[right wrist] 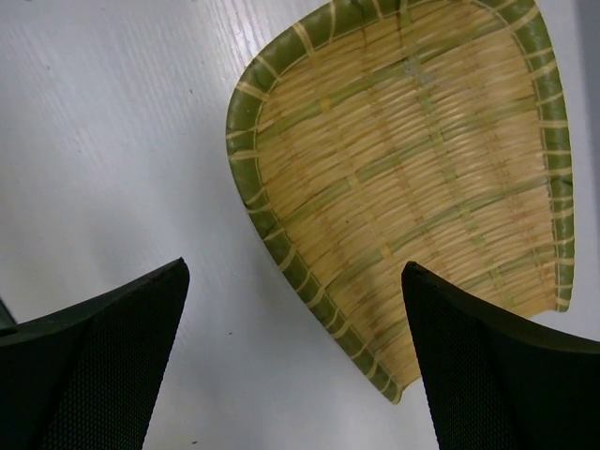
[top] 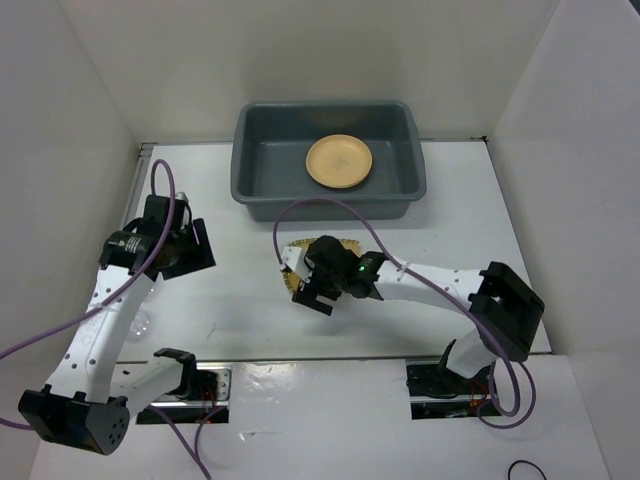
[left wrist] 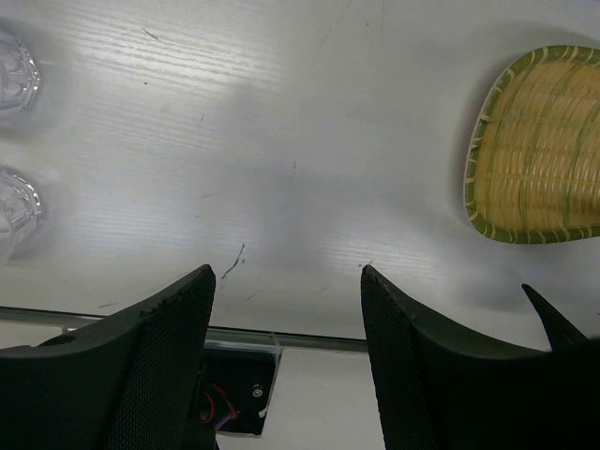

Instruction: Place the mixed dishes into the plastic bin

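The right gripper (right wrist: 292,272) hangs above the woven bamboo-look tray (right wrist: 412,178), its 2 fingers spread wide with nothing between them. My reading is that the spread is there to straddle the tray's green rim, since the near rim runs slantwise across the gap between the fingers. The tray lies flat on the white counter (top: 450,220), hollow side up, just in front of the grey plastic bin (top: 240,185) and not yet in it.

The tray is close to square, so it has no strong long axis, and both wrist views crop it. Its straw ribs run from lower left to upper right in the right wrist view. Its rounded corner points toward the left arm's side. A grip across that slanted rim looks likelier to hold than one on the flat floor.

The left gripper (left wrist: 286,272) is also open and empty, held over bare counter well apart from the tray. 2 clear glass cups (left wrist: 14,80) stand off to its side, probably its own next pickup.

1 yellow-orange plate (top: 339,161) already lies flat on the bin's floor.
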Robot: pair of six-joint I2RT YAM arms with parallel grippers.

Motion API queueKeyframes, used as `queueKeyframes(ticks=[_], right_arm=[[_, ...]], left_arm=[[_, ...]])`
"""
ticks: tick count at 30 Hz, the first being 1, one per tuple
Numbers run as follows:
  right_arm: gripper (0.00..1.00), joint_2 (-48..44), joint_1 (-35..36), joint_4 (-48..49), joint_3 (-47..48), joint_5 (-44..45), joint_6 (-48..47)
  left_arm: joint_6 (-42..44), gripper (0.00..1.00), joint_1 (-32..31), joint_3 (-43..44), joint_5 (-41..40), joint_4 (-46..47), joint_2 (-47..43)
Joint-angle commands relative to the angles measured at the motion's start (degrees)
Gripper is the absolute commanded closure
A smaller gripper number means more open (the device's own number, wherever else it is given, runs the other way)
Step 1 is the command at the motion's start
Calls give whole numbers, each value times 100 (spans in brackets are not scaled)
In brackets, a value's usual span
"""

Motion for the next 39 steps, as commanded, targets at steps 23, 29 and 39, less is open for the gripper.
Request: queueKeyframes(ticks=[23,29,39], right_arm=[[26,1268,435,959,182,631,-1382],[71,1321,435,1382,129,1088,-1373],[100,136,435,59,541,852,-961]], left_arm=[[-55,28,-74,31,-319,119,-28],[-55,28,-74,31,-319,119,-28],[-55,27,-74,31,-372,66,-28]])
